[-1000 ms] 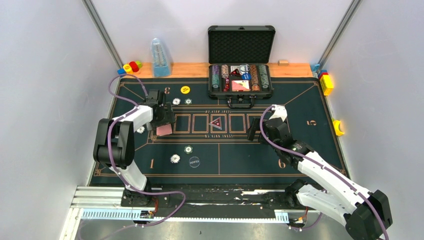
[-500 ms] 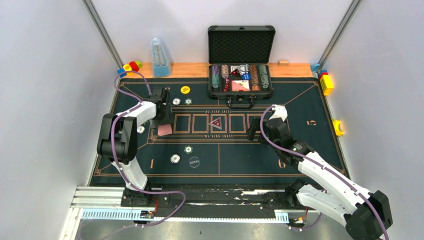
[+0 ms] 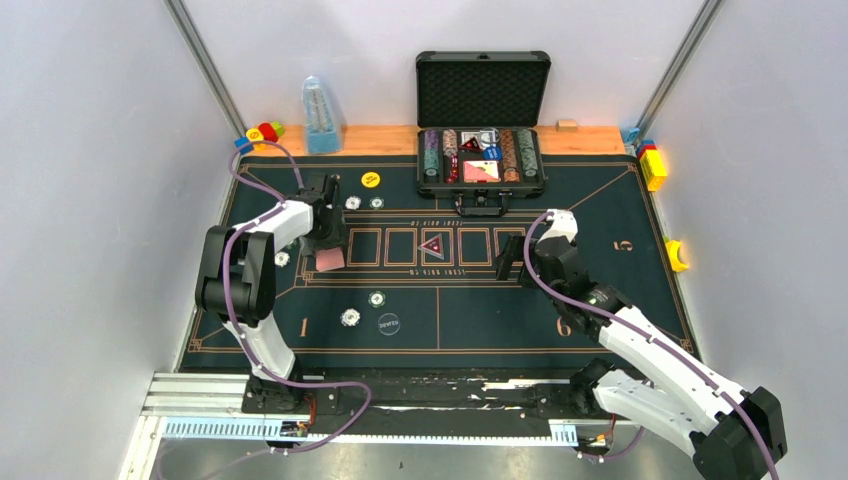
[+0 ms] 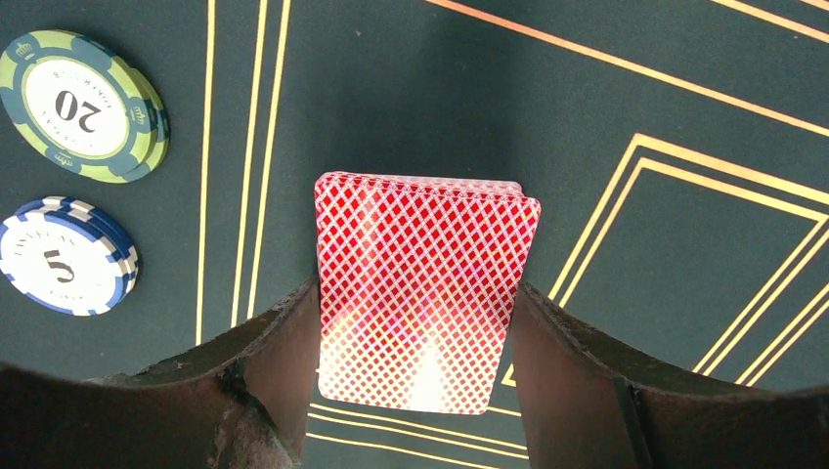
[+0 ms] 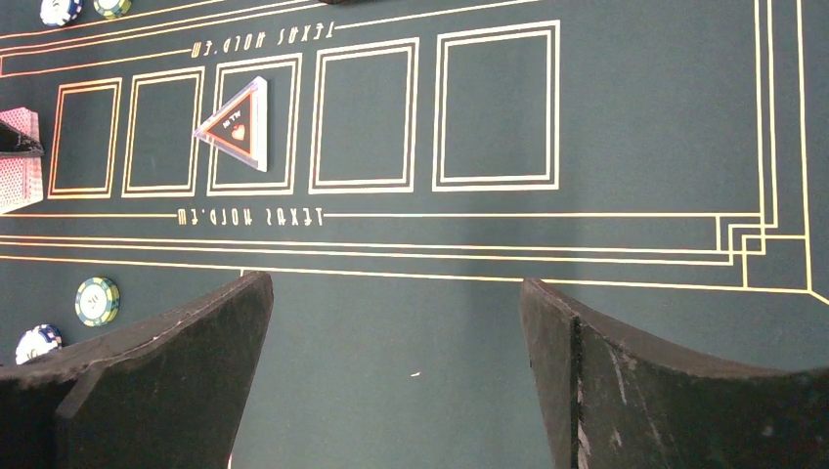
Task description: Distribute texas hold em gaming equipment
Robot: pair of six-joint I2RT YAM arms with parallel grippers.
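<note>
card deck (image 4: 425,293): red backs, fine white diamond lattice; chip marked 20 (image 4: 86,106): pale green rim with dark blue blocks, white centre; chip marked 5 (image 4: 66,256): white, blue edge stripes; triangle marker (image 5: 238,124): black-red face, pale border; mat (image 4: 391,88): dark green, gold lines; case (image 3: 483,90): black

Green chip (image 4: 83,103): 20. Blue-white chip (image 4: 64,259): 5. Mat (image 5: 635,322): TEXAS HOLD EM.

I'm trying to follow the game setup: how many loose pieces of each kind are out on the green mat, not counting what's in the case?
Poker chips, single or short stacks: 6
Button discs, yellow and dark: 2
Triangular marker: 1
Card deck, gripped by the left end effector: 1
Total: 10
</note>
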